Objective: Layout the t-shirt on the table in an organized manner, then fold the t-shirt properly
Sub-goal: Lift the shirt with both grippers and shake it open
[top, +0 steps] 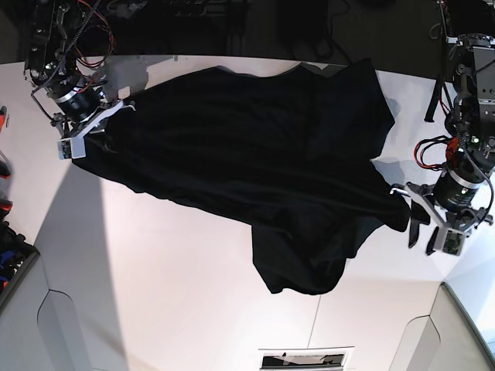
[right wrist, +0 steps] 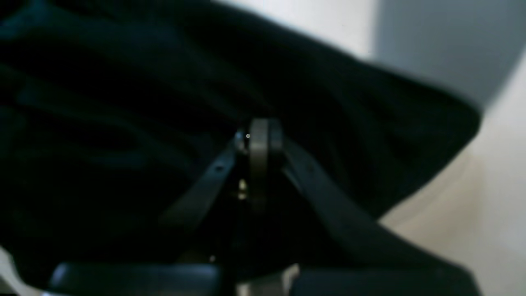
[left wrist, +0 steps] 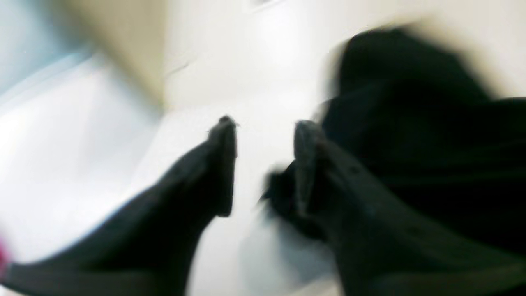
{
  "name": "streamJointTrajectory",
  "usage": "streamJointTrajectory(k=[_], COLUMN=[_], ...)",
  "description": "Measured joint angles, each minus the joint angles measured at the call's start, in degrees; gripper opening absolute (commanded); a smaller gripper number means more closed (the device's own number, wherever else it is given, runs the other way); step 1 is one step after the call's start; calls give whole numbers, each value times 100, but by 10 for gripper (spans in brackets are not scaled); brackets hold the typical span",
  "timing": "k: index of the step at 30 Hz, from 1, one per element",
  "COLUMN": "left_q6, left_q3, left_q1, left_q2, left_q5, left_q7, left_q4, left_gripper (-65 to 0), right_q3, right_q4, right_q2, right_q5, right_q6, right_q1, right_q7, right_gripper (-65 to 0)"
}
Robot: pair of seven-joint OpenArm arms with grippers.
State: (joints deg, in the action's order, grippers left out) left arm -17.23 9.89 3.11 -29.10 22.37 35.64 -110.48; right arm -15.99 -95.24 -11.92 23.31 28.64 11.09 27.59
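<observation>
The black t-shirt (top: 255,162) lies spread and wrinkled across the white table (top: 170,294), from the far left corner to the right side. My right gripper (top: 104,135) is at its far left edge, shut on a fold of the t-shirt (right wrist: 123,102), with the fingertips (right wrist: 259,139) pressed together in the cloth. My left gripper (top: 421,228) hovers just off the shirt's right edge. In the blurred left wrist view, the left gripper (left wrist: 265,135) stands open over the table (left wrist: 246,61). The t-shirt (left wrist: 411,102) bunches behind and beside its right finger, and nothing sits between the jaws.
Grey side bins flank the front corners at the left (top: 19,309) and the right (top: 464,325). A dark slot (top: 302,359) sits at the table's near edge. Red-handled tools (top: 4,162) lie at the left border. Cables and arm bases line the far edge.
</observation>
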Motion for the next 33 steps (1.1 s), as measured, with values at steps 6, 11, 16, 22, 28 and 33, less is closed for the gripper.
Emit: streamJointTrajectory(k=[6,11,16,22,28,33], left_q6=[-450,-461,-1130,-1080,-1080,-1078], left_q3=[-804,-1307,-1300,-1283,-1285,-1279], left_q1=[-212,55,1027,1722,2269,2540], left_q2=[389,533,518,483,498,516], left_q5=[243,238,402,284,249,138], left_q7=[7,293,122,144,103,-11], left_q4=[461,844,-240,-367,-361,-341], left_gripper=[-650,-650,-650,-650,-650,-650], right_q3=[0,509,1727,3163,3895,4238], right_q4=[-796,-955,-955,-793,1419,3560], right_q2=[173,610,975,1281,1875,2055], right_q5=[1088,1220,210,-1456,-2304,-2227], right_q6=[157,203,192,-848,-1333,-1648], right_q1=[-63,-323,-754,-1790,-3252,-4690], right_q7=[516,592,566,345,131,-374], right_gripper=[-650,-650,-650,-650,-650,-650])
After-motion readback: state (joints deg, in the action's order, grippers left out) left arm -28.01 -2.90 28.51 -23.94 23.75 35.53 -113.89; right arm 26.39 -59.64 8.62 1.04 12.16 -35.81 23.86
